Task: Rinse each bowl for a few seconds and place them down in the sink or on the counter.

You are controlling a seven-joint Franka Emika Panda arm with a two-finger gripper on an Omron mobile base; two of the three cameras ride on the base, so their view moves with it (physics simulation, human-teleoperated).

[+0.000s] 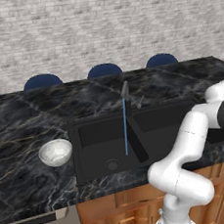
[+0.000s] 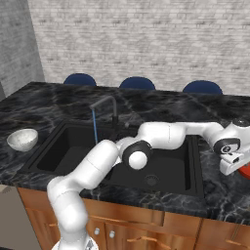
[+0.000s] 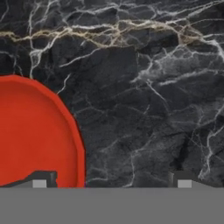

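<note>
A small white bowl (image 1: 55,152) (image 2: 22,139) with a speckled inside sits upright on the black marble counter (image 1: 17,125), left of the sink (image 1: 99,135) (image 2: 63,151). A thin blue stream of water (image 1: 125,127) (image 2: 94,127) runs from the faucet (image 1: 125,90) into the left basin. My arm reaches far right over the counter (image 3: 144,87). My gripper (image 3: 111,181) hangs open just above it. A red round dish (image 3: 35,131) (image 2: 246,171), perhaps a bowl, lies under its left fingertip (image 3: 39,180). Nothing is between the fingers.
Three blue stool backs (image 1: 104,69) stand behind the counter against a brick wall. Light wooden cabinets (image 2: 146,229) run below the counter's front edge. The right basin (image 2: 166,166) lies under my forearm.
</note>
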